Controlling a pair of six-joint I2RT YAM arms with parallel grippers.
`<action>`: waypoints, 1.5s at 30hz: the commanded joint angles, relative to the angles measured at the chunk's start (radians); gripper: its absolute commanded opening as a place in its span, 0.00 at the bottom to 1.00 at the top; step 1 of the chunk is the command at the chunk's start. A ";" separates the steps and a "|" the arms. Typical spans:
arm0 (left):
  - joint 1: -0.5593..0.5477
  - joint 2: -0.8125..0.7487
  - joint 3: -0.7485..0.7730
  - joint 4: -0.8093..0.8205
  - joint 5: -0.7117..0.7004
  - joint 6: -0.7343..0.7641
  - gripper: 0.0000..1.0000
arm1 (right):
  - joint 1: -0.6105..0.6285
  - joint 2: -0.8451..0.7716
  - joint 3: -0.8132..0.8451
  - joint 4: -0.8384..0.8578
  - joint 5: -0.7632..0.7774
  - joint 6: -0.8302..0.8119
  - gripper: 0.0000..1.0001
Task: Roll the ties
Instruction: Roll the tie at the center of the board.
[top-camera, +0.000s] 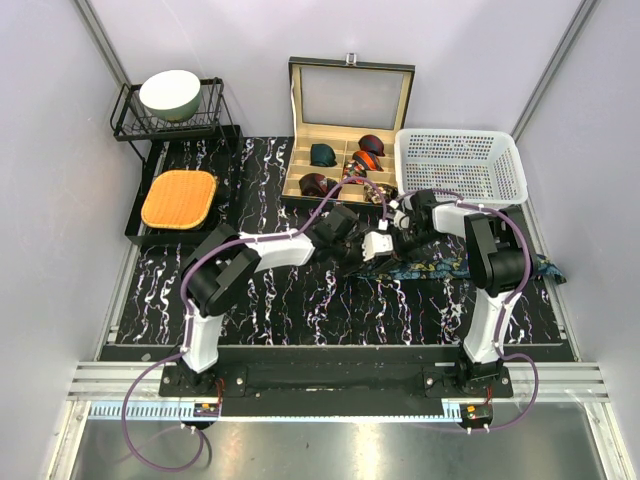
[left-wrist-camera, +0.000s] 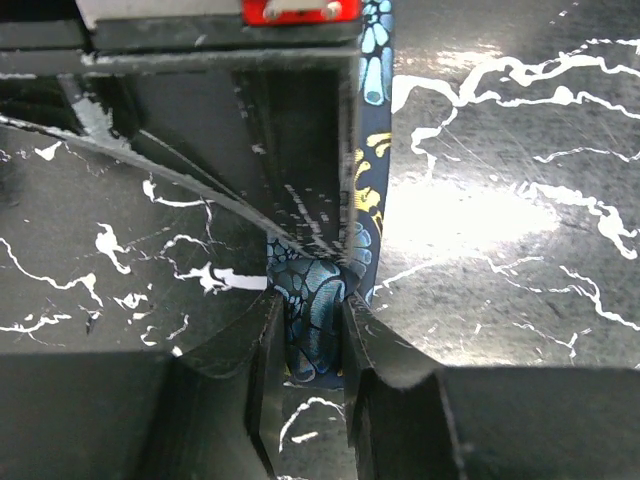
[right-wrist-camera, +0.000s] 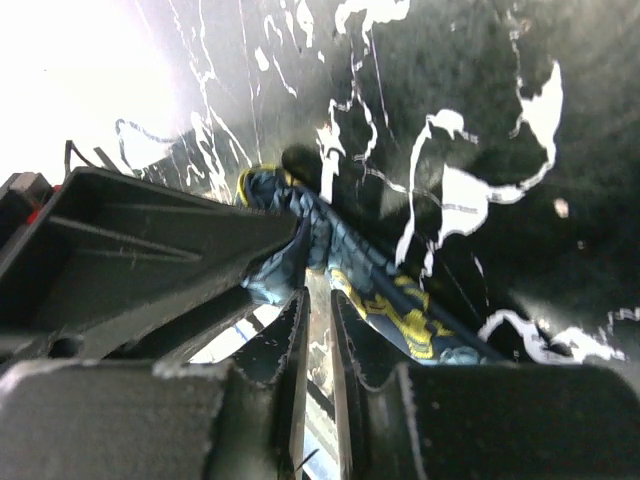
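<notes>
Frame centre: my left gripper (left-wrist-camera: 312, 310) clamps the tie (left-wrist-camera: 372, 190) by a fold, which I judge the best hold on soft, slippery fabric. My right gripper (right-wrist-camera: 316, 325) stands slightly apart beside it.

The left arm (top-camera: 245, 255) rises from its base, bends at the elbow and reaches forward and to the right. The right arm (top-camera: 495, 255) climbs steeply, folds at the elbow and reaches to the left, so the two wrists point at each other. The left gripper (left-wrist-camera: 307, 330) and right gripper (right-wrist-camera: 318, 300) meet nose to nose, close together. The left one pinches a fold of the tie (left-wrist-camera: 372, 150) between its pads. The right one's jaws stand a narrow slit apart with nothing between them, the tie crossing just past its fingertips.
</notes>
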 joint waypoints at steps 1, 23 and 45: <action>-0.010 0.155 -0.042 -0.274 -0.182 0.024 0.20 | -0.006 -0.052 0.008 -0.056 -0.054 -0.016 0.19; -0.031 0.186 0.044 -0.362 -0.163 0.070 0.21 | -0.044 -0.057 -0.052 0.180 -0.080 0.088 0.34; 0.007 0.132 -0.007 -0.279 -0.006 -0.002 0.51 | -0.026 0.007 -0.084 0.176 0.006 0.041 0.00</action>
